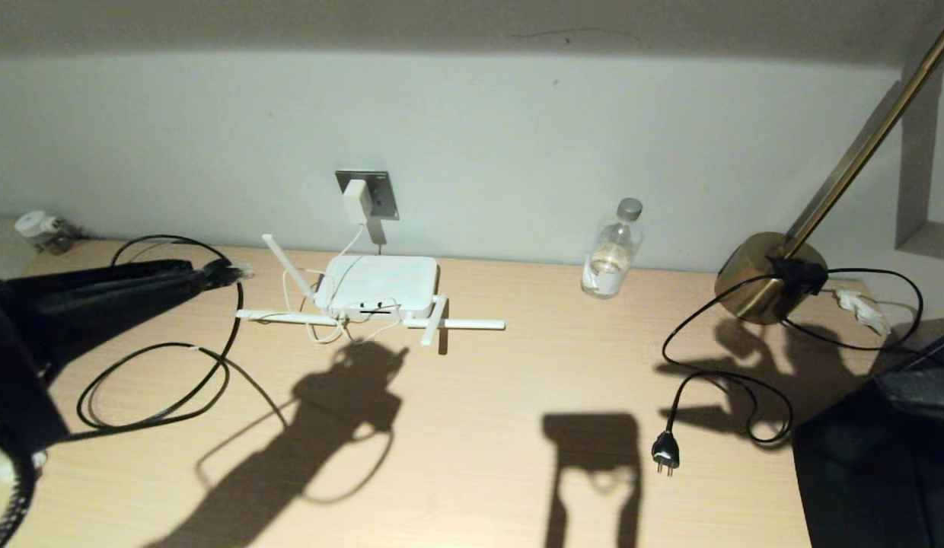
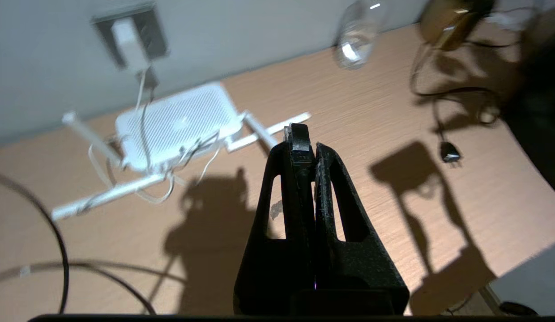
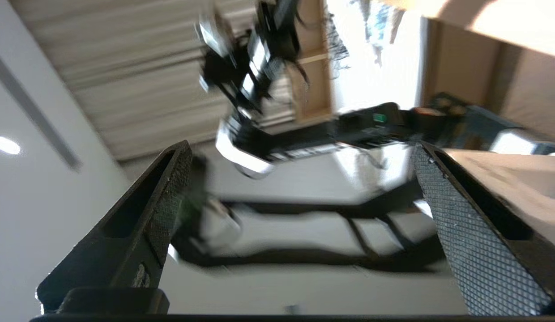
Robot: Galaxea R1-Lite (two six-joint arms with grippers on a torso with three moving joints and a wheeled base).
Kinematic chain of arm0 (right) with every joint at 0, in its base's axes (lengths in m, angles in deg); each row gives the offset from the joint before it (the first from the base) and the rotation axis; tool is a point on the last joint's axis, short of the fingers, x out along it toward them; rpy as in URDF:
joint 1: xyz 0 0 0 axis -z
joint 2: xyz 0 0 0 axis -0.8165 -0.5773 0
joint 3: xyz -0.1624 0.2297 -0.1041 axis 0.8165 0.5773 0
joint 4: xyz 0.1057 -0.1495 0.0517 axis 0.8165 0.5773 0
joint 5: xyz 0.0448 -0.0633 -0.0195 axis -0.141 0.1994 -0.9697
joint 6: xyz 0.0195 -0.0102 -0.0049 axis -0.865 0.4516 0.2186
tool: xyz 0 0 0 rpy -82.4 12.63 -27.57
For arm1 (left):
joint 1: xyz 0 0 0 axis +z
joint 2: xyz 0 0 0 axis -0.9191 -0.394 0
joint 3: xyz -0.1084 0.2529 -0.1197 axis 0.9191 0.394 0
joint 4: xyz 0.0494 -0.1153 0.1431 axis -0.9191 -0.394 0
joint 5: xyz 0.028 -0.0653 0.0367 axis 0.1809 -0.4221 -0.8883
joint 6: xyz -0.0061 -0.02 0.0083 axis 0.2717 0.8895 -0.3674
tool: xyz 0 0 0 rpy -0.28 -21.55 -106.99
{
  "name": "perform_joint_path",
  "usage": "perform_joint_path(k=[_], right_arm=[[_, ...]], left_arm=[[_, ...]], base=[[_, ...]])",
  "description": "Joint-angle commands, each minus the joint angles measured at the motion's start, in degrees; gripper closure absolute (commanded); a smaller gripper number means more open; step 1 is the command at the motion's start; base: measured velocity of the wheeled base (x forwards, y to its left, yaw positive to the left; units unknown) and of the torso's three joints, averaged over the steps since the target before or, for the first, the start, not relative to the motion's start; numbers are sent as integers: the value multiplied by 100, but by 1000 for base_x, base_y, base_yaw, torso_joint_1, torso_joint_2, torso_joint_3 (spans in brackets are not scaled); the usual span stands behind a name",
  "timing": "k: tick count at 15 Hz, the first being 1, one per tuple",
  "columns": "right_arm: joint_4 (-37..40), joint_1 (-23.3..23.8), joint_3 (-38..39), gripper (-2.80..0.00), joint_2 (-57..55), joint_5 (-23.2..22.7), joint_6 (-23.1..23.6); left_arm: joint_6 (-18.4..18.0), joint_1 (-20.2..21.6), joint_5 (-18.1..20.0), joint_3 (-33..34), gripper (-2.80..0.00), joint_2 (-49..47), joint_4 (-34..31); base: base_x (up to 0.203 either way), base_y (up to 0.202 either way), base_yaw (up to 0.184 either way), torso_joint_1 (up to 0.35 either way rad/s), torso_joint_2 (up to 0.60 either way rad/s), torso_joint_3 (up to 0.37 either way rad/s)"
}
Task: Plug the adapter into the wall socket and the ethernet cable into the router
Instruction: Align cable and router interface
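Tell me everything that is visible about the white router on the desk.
The router is a flat white box with rounded corners, plastic by its look, lying on the wooden desk close below the wall socket. Its top looks finely perforated in the left wrist view. Thin white stick antennas spread from it: two lie flat to either side, one tilts up on the left. Dark port slots show on the near edge, and thin white cord drapes over it.

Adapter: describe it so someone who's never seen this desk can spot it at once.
Find the grey wall socket on the wall behind the desk's middle, straight above the white router. The adapter is the small white block plugged into that plate, its thin white cord dropping to the router. The other plug is black, two-pinned, and lies loose on the desk to the right.
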Motion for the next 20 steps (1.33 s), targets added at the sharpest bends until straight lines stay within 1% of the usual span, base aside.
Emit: perform_joint_path(k=[1,2,3,5,7,9,10,11,13,14,15,16,17,18,19,20], right_arm=[[71,159,430,-280,700,-26,358],[202,248,577,-280,907,10,734],[452,280,643,-280,1074,230,1265],[1015,293,695,-280,1255,885,2466],[1411,296,887,-280,1403,1522,3788],[1510,297,1442,-280,1528,2113,5401],[1494,299,1864,-280,1603,2329,6112],[1350,305,2310,-280,1695,2499,6400],[693,312,3396,-280,1903,3059,6617],[295,313,4047,-280,2064,3358,6718],[-43,316,4703,-280,2309,3560,6842],[-272,317,5285,-280,2725,3723,6972],[-416,301,5659,-280,3310,3890,7055],[-497,303,5896,-280,3706,4110,7015],[-518,312,6125,-280,3982,4718,6856],[-379,302,6221,-280,4081,5253,6830]], left_arm=[[136,1,-230,-37,0,-285,7],[143,1,-278,-71,0,-301,0],[107,1,-278,-110,0,-322,-3],[-235,-15,-294,-88,0,-323,0],[-289,-16,-343,-67,0,-319,9],[-298,-19,-645,-100,0,-302,9],[-298,-25,-749,-137,0,-280,9],[-304,-25,-818,-183,0,-266,9],[-327,-20,-1078,-181,0,-235,9],[-330,-16,-1216,-171,0,-241,9],[-333,-16,-1277,-154,0,-257,9],[-333,-16,-1306,-136,0,-275,9],[-329,-14,-1312,-137,0,-322,15],[-312,-1,-1304,-121,0,-314,10],[-312,-7,-1293,-89,0,-316,14],[-298,-7,-1280,-71,0,-327,18]], base=[[0,0,0,0,0,0],[0,0,0,0,0,0],[0,0,0,0,0,0],[0,0,0,0,0,0],[0,0,0,0,0,0],[0,0,0,0,0,0],[0,0,0,0,0,0],[0,0,0,0,0,0],[0,0,0,0,0,0],[0,0,0,0,0,0],[0,0,0,0,0,0],[0,0,0,0,0,0],[0,0,0,0,0,0],[0,0,0,0,0,0],[0,0,0,0,0,0],[0,0,0,0,0,0]])
